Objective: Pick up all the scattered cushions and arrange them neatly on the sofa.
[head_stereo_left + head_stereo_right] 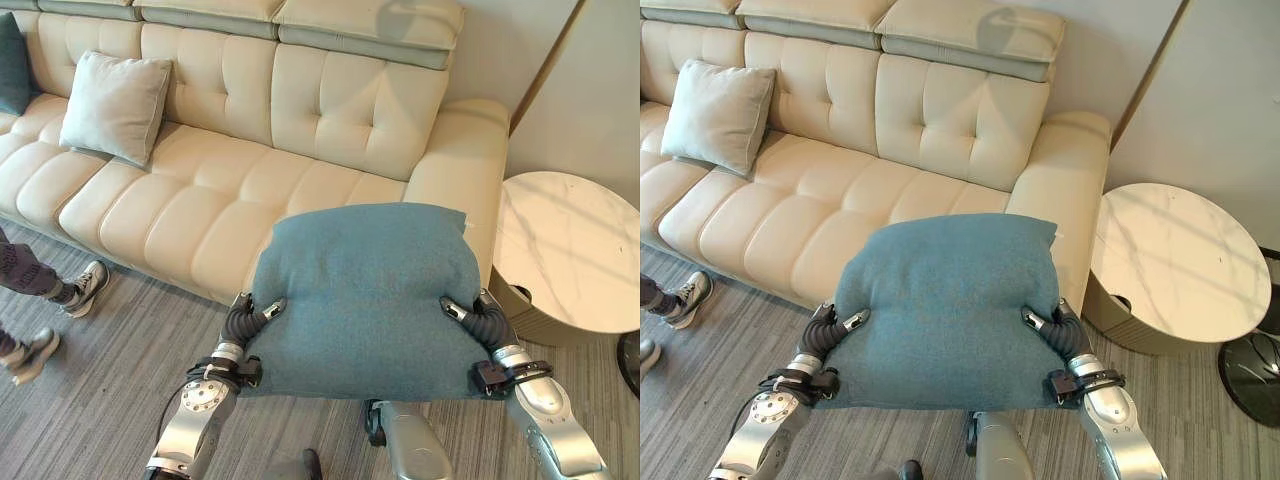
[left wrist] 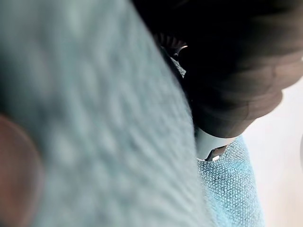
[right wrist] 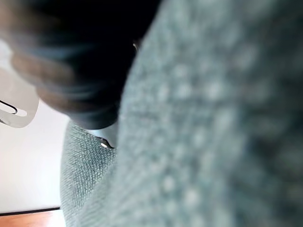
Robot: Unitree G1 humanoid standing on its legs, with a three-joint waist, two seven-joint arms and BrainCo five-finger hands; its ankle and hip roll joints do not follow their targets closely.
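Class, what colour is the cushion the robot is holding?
Teal blue cushion, plain, no pattern; clearest in the left eye view.

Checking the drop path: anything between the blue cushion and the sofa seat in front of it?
Nothing visible. The blue cushion is held between the left hand and right hand, just in front of the sofa. The seat section ahead, next to the armrest, is bare; the pale cushion leans against the backrest well to the left.

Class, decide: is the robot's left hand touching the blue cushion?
Touching. In the left eye view the left hand presses a thumb onto the blue cushion, denting the fabric at its edge.
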